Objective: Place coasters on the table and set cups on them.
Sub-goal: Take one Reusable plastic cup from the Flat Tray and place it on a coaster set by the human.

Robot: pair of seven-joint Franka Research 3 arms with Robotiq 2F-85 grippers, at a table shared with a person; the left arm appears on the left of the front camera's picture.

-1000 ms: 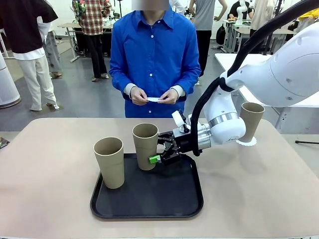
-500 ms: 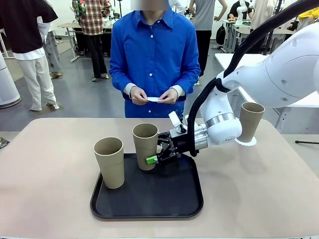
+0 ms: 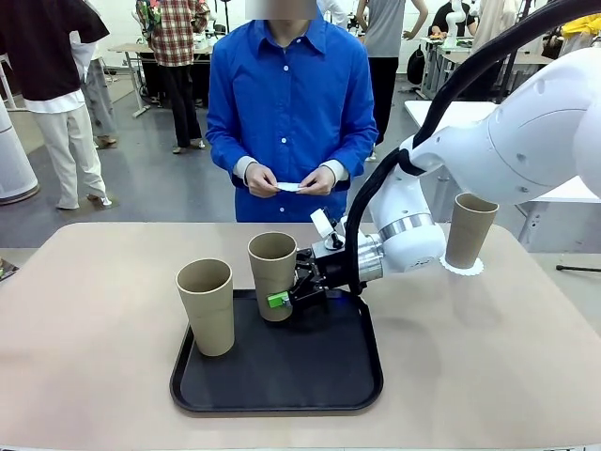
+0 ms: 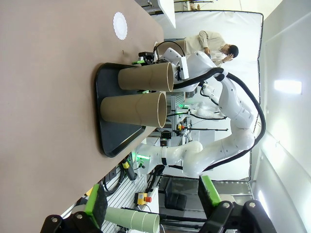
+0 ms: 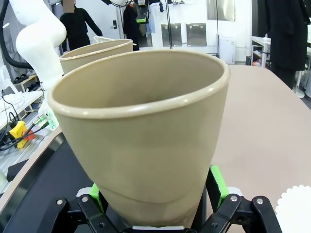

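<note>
Front view: right gripper (image 3: 282,301) comes in from 3 o'clock, clamped on the lower wall of the gripped cup (image 3: 271,268), which stands upright, mouth to 12, on the black tray (image 3: 282,381). Second cup (image 3: 206,305) upright at its 8 o'clock. Third cup (image 3: 469,228) upright on a coaster (image 3: 467,270) on the table (image 3: 94,329), 2 o'clock off the tray. A person's hands (image 3: 261,180) pinch a loose coaster (image 3: 289,187). Left wrist view, rolled: cup axes run horizontal, mouths to 3; bare coaster (image 4: 120,25) at 12; left gripper (image 4: 151,196) spread wide. Right wrist view: green pads (image 5: 217,187) press the gripped cup's base; bare coaster's edge at 4.
</note>
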